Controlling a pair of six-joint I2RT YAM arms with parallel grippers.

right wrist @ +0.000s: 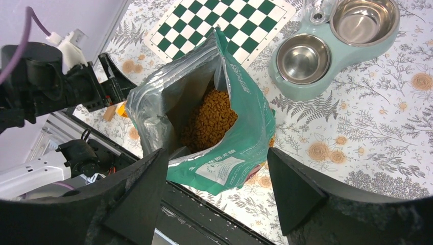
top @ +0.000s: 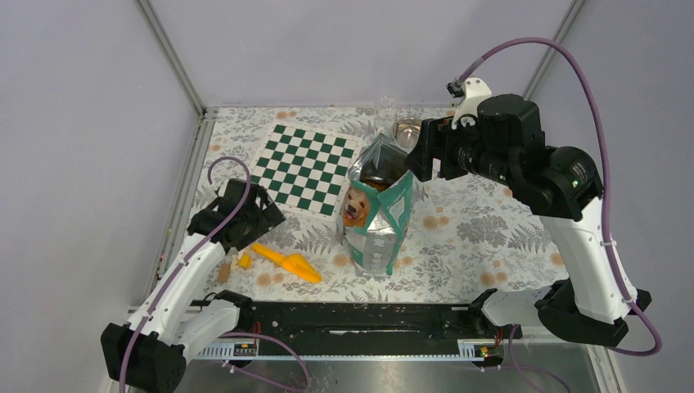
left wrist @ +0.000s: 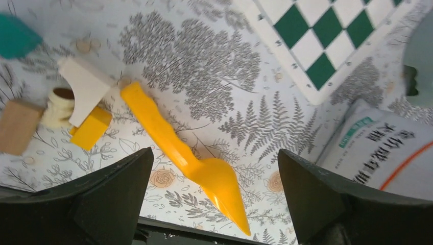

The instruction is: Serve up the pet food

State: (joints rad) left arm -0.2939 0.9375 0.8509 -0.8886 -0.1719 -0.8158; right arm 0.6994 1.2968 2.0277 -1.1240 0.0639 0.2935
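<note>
Left end effector (left wrist: 214, 152), fingers spread and holding nothing, hangs above the orange scoop (left wrist: 186, 158). The right end effector (right wrist: 217, 152), likewise spread and empty, is poised over the open bag (right wrist: 250, 127). The step in hand is judged to be taking up the scoop. It should be gripped across the narrow, flat handle rather than the pointed bowl, and well clear of the small blocks (left wrist: 87, 87) near the handle's far end. The smooth, hard plastic may slip under a shallow pinch. The pet food (right wrist: 209, 120), a loose mass of small brown pellets, lies deep inside the upright bag. The bag's crinkled, foil-lined walls are soft and gape unevenly, so steadying the rim would ease entry. The pale green feeder (right wrist: 327, 81) with its two bare, polished steel bowls stands just beyond the bag on the leaf-printed surface (top: 491, 229), beside a chequered mat (top: 304, 166).
</note>
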